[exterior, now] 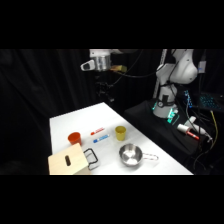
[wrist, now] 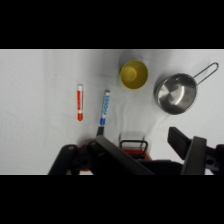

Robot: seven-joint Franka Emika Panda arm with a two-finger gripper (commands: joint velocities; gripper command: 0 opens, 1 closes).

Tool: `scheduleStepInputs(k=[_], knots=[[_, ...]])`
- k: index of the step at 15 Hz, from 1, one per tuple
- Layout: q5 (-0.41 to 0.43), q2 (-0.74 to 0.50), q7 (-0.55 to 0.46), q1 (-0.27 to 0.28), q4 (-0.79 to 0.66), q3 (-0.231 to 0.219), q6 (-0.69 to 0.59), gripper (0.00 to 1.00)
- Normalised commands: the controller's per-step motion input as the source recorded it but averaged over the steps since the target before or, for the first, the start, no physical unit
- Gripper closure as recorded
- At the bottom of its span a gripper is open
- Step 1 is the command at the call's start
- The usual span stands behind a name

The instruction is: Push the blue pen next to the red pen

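- Up above the far end of the white desk (exterior: 65, 125), the gripper (exterior: 105, 92) hangs high in the air, well clear of everything on the surface.
- The fingers (wrist: 187, 147) show only as dark shapes rising from the bottom of the wrist view, one broad piece on the left and another on the right with a gap between; they seem to stand apart and hold nothing, though the view is too murky to be certain.
- The blue pen (wrist: 104, 108) lies flat on the desk, its dark tip toward the gripper's linkage in the wrist view.
- The red pen (wrist: 79, 102) lies just beside it, roughly parallel, with a strip of bare desk between the two; they do not touch.
- In the side view the red pen (exterior: 97, 131) sits a little farther from the camera than the blue pen (exterior: 100, 138).
- A yellow cup (wrist: 133, 74) stands upright near the blue pen, on the side away from the red one.
- A steel pan (wrist: 175, 93) rests beyond the yellow cup, its handle pointing away from the pens.
- An orange-red cup (exterior: 74, 138) stands near the desk's left edge in the side view.
- A wooden box (exterior: 66, 162) sits at the near left corner, with a black wire handle (exterior: 91, 157) just beside it.
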Motion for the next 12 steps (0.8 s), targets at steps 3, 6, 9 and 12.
scheduleStepInputs(k=[3, 6, 9, 12], knots=[[0.191, 0.11, -0.02, -0.002, 0.05, 0.004, 0.13, 0.00], [0.194, 0.29, 0.07, 0.009, 0.09, 0.037, 0.28, 0.00], [0.145, 0.30, 0.13, 0.020, 0.12, 0.077, 0.28, 0.00], [0.102, 0.25, 0.15, 0.030, 0.15, 0.097, 0.20, 0.00]])
